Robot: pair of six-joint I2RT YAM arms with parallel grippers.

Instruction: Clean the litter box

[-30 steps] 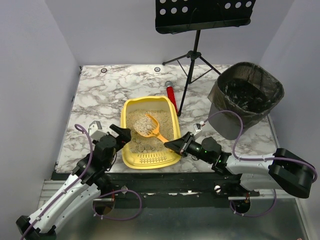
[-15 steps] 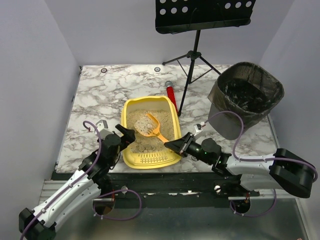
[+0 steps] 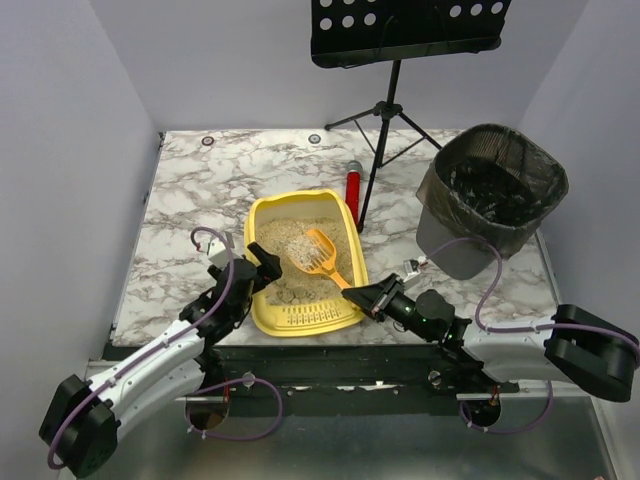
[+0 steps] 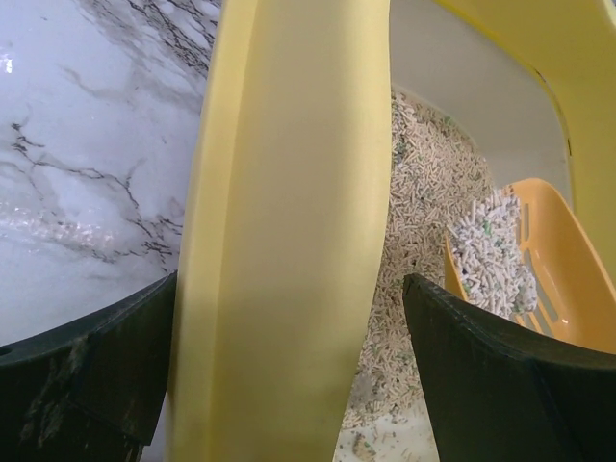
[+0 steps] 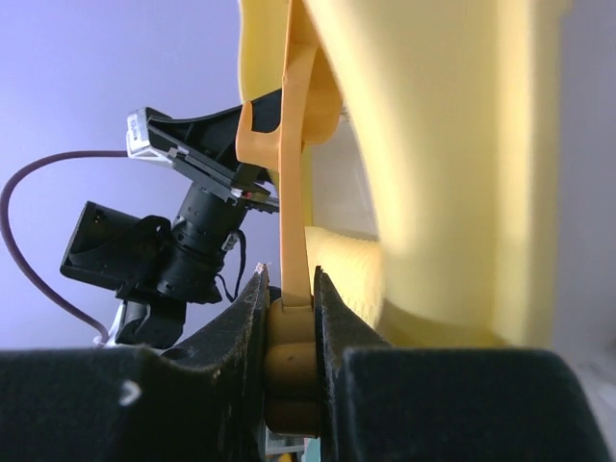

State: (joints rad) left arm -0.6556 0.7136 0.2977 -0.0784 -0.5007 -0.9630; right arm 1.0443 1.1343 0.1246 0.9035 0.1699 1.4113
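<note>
1. The litter box (image 3: 254,222), a yellow plastic tray with rounded corners, smooth raised walls and a ridged lip, sat at the middle of the near edge of the marble-veined tabletop (image 3: 190,190), with its lip nearest that edge.
2. Beige pelleted litter (image 3: 285,282) lay grainy and uneven inside it.
3. The left gripper (image 3: 266,264) gaped wide astride the box's left wall, one black finger outside over the marble and one inside above the litter.
4. The right gripper (image 3: 354,293) was narrowed onto the thin flat handle of the orange slotted scoop (image 3: 320,250), whose head carried pale pellets above the litter.
5. A smooth grey bin (image 3: 493,185) with a dark liner stood by the tabletop's right edge.
</note>
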